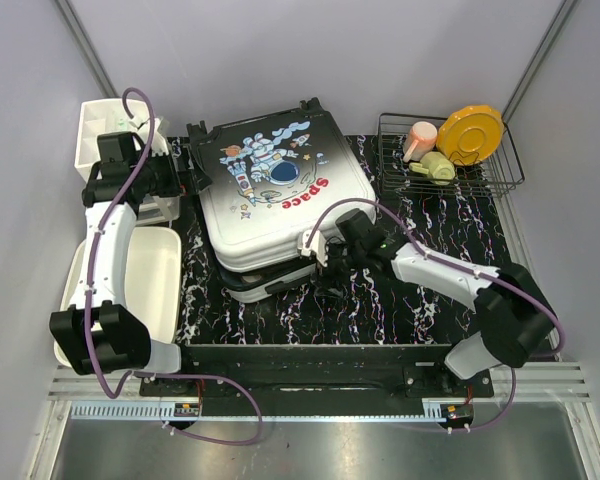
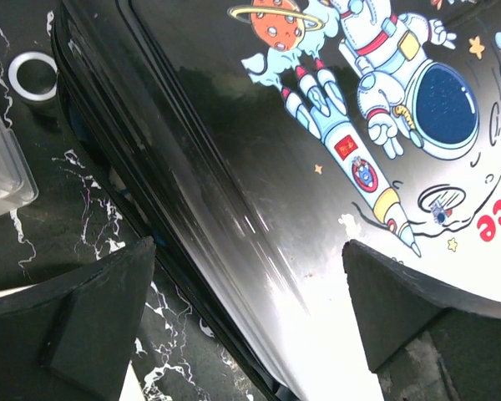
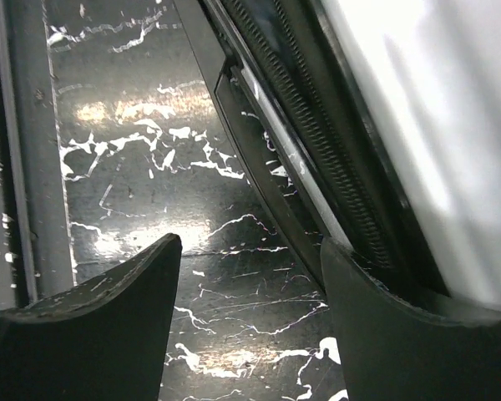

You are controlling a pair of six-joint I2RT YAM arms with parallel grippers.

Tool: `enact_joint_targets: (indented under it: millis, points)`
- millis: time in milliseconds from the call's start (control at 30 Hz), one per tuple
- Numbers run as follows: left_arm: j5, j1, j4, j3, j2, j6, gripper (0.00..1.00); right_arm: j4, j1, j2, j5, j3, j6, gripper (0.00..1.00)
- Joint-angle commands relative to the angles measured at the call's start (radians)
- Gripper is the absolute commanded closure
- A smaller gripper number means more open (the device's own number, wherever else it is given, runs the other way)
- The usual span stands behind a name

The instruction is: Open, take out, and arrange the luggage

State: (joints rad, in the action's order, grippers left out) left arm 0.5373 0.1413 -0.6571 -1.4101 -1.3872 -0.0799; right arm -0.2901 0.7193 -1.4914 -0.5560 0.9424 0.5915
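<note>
The luggage (image 1: 275,185) lies flat in the middle of the black marbled mat, astronaut and red "Space" print facing up. Its upper shell sits askew over the lower shell (image 1: 270,283), which peeks out at the near edge. My left gripper (image 1: 194,172) is open at the luggage's far-left edge. In the left wrist view the left gripper (image 2: 250,309) straddles the rim of the luggage (image 2: 259,167). My right gripper (image 1: 320,258) is open and empty at the near right edge. In the right wrist view the right gripper (image 3: 250,276) hangs over the mat, its right finger (image 3: 384,334) beside the zipper seam of the luggage (image 3: 342,150).
A white tub (image 1: 145,275) lies left of the mat, with a white drawer unit (image 1: 98,125) behind it. A wire rack (image 1: 505,170) at the back right holds a yellow plate (image 1: 470,133), a pink cup (image 1: 417,138) and a green item (image 1: 435,167). A white ring (image 2: 32,75) lies on the mat.
</note>
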Motion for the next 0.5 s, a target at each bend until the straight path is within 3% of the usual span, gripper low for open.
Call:
enact_joint_targets:
  millis: [0, 67, 133, 200, 233, 467]
  points:
    - [-0.026, -0.002, 0.042, 0.013, 0.01, 0.012, 0.01, 0.014, 0.034, -0.065, 0.113, 0.041, 0.105, 0.25]
    - [-0.033, -0.002, 0.042, 0.017, 0.004, 0.012, 0.01, -0.001, 0.048, -0.101, 0.148, 0.044, 0.111, 0.27]
    - [-0.045, 0.0, 0.039, 0.02, 0.004, 0.014, 0.01, -0.036, 0.055, -0.122, 0.154, 0.065, 0.122, 0.35]
    - [-0.054, -0.002, 0.028, 0.02, -0.006, 0.019, 0.01, -0.113, 0.06, -0.142, 0.134, 0.081, 0.131, 0.47]
    - [-0.063, 0.0, 0.027, 0.017, -0.009, 0.019, 0.01, -0.144, 0.065, -0.141, 0.098, 0.09, 0.136, 0.6]
    - [-0.097, 0.0, 0.013, 0.008, -0.042, -0.033, 0.01, -0.506, 0.144, -0.064, -0.079, 0.07, 0.296, 0.94]
